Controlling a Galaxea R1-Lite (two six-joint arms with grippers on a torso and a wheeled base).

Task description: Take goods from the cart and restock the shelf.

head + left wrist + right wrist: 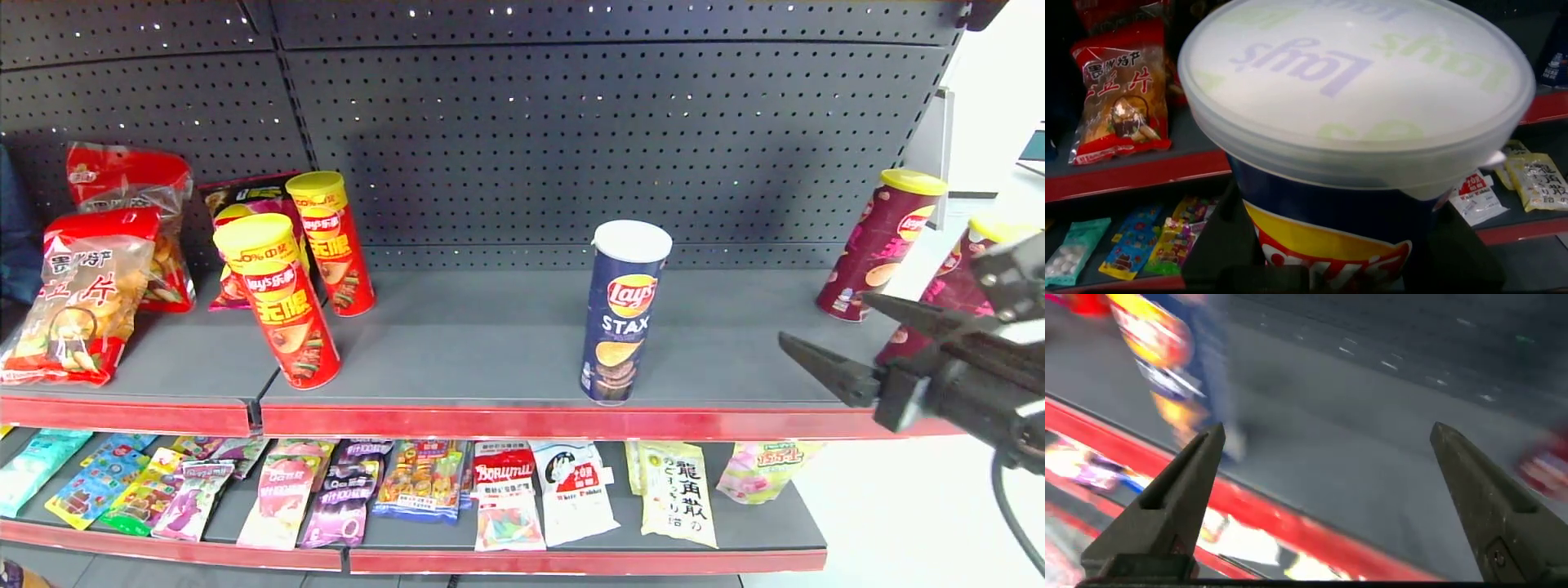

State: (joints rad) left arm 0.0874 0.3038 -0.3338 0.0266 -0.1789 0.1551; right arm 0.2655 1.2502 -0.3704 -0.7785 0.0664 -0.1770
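Right gripper (824, 318), spread empty, may knock over a maroon can (620, 314) if it swings. Left gripper (1333, 260) clasps a second can (1355, 98).

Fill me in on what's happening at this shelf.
The robot is restocking snacks. Its left gripper holds a blue chip can with a white lid, out in front of the shelves. The right gripper hangs by the right end of the upper shelf, jaws open and empty. Another blue can stands upright near that shelf's front edge, red cans to its left, maroon cans to its right.
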